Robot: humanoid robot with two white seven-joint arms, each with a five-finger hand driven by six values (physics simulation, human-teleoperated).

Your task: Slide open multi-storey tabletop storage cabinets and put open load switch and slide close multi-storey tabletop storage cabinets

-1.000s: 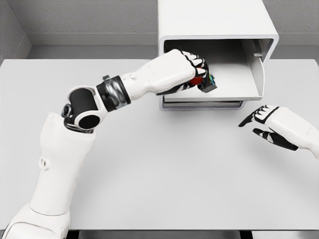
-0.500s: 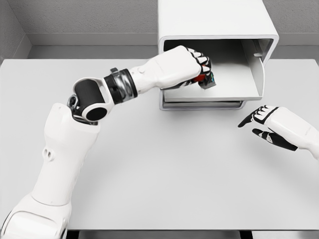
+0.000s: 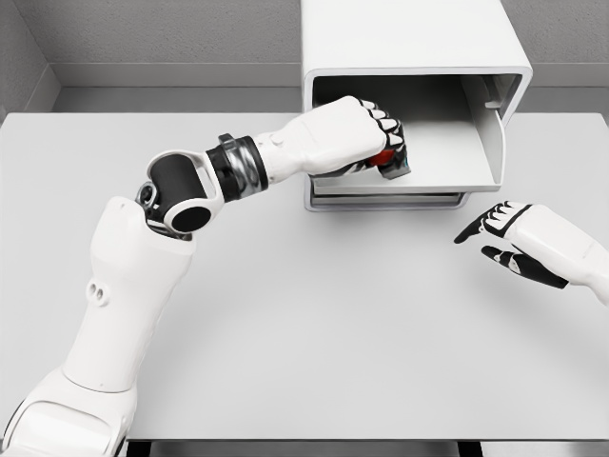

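Load switch (image 3: 387, 159): red and dark body, mostly hidden inside the fist of the left hand (image 3: 366, 136); only a small red patch and a dark corner show below the knuckles. It sits over the left part of the pulled-out drawer (image 3: 447, 157) of the storage cabinet (image 3: 409, 48); whether it touches the drawer floor cannot be told.

Near field: grey table (image 3: 314, 324), bare surface across the front. Left arm enters at lower left, upper arm rising to a black elbow joint (image 3: 181, 195), forearm then running right and slightly up toward the cabinet.

Right side, mid-distance: right hand (image 3: 509, 238) hovers over the table just below and right of the drawer's front corner, apart from it. Fingers loosely spread, black pads showing, holding nothing.

Farther back: the drawer is the upper storey, slid out toward the camera, its white floor visible right of the fist, its right side wall standing up at the edge. No other contents visible in the drawer. A thin lower drawer (image 3: 390, 202) shows beneath it as a closed strip.

Left hand: fingers curled tight around the switch, knuckles up, wrist level, fist inside the drawer opening under the cabinet's top shell.

Farthest: white cabinet body reaching the top edge, grey wall (image 3: 171, 33) behind.
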